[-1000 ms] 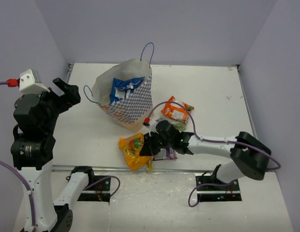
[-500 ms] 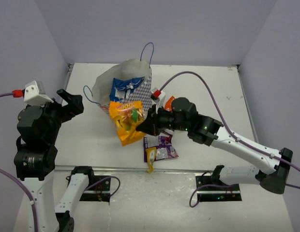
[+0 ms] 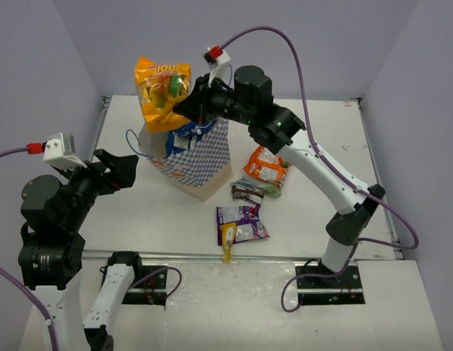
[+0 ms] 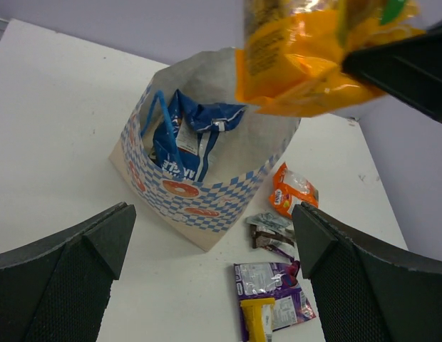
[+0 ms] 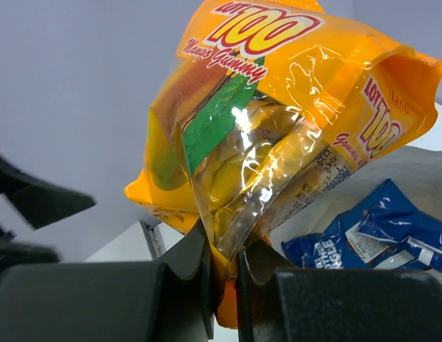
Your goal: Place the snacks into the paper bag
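Note:
My right gripper is shut on the yellow-orange bag and holds it high above the open paper bag; the bag also shows in the right wrist view and the left wrist view. The large blue-and-white bag lies inside the paper bag. On the table lie the orange packet with green, the small dark brown bar and the purple packet. My left gripper is open and empty, left of the paper bag.
A small yellow packet lies on the purple packet near the table's front edge. The paper bag's blue cord handles stick up at its far and left sides. Grey walls enclose the table.
My right gripper has lifted the yellow-orange bag from the table's front up and back to above the paper bag's mouth. The left arm has shifted slightly.

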Motion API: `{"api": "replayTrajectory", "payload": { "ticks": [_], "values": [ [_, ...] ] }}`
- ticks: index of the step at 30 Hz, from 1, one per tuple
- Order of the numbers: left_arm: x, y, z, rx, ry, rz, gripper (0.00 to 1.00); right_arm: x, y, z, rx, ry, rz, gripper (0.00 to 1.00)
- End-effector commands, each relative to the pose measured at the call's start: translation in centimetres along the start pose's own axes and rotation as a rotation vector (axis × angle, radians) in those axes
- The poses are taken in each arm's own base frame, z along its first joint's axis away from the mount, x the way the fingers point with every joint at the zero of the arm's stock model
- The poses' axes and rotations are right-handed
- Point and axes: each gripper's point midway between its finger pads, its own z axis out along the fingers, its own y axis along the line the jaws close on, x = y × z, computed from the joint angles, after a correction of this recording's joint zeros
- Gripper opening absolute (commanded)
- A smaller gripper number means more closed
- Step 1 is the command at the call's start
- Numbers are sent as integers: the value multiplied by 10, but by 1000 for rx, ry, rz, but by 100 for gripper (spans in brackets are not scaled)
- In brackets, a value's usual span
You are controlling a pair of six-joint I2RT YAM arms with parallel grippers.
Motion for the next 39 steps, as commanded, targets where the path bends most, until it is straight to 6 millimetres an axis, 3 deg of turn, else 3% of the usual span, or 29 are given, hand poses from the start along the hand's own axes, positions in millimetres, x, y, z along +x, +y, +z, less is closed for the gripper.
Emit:
{"api": "replayTrajectory", "payload": {
  "ticks": [1, 8, 9, 11, 12, 16, 17, 19, 20, 21, 23, 27, 29, 30, 32, 33, 34, 35, 36, 39],
  "values": [
    [-1, -24, -10, 135, -6, 35, 100, -41, 0, 9, -43, -104, -41, 0],
    [-8, -13, -22, 59, -18, 81, 100, -36, -41, 32, 38, -115, -10, 0],
    [-7, -13, -21, 56, -13, 83, 100, -39, -46, 33, 52, -123, -7, 18],
    [-8, -13, -22, 58, -11, 88, 100, -41, -55, 35, 96, -143, 12, 81],
    [-8, -14, -21, 63, -7, 92, 100, -43, -57, 35, 107, -152, 14, 99],
    [-6, -35, -16, 197, 25, 172, 100, -72, -51, 17, 136, -225, -6, 99],
    [-6, -36, -14, 209, 36, 184, 100, -84, -42, 5, 130, -254, -12, 99],
    [-4, -38, -6, 230, 63, 205, 100, -89, -39, -7, 144, -268, -16, 99],
    [-3, -38, -3, 236, 69, 209, 100, -104, -32, -25, 157, -310, -19, 99],
    [-1, -39, 3, 251, 84, 210, 100, -96, -37, -28, 175, -296, -14, 99],
    [-6, -41, 11, 262, 76, 215, 100, -99, -37, -44, 208, -318, -21, 99],
    [-14, -34, 42, 230, 75, 215, 100, -87, -39, -86, 266, -317, -31, 99],
    [-32, -39, 50, 235, 16, 224, 100, -81, -45, -101, 304, -320, -28, 99],
    [-38, -35, 62, 208, 11, 215, 100, -63, -54, -102, 335, -287, -19, 99],
    [-54, -46, 68, 225, -20, 208, 100, -65, -49, -125, 347, -314, -20, 99],
    [-55, -39, 83, 182, -8, 193, 100, -50, -55, -128, 367, -290, -11, 99],
    [-58, -38, 90, 164, -5, 175, 100, -54, -51, -142, 377, -316, -10, 99],
    [-68, -42, 92, 164, -24, 176, 100, -52, -51, -148, 383, -320, -5, 99],
    [-67, -41, 106, 160, -4, 163, 100, -42, -56, -150, 397, -305, -2, 99],
    [-67, -68, 124, 216, 1, 144, 100, -39, -52, -166, 400, -319, 1, 99]
  ]
}}
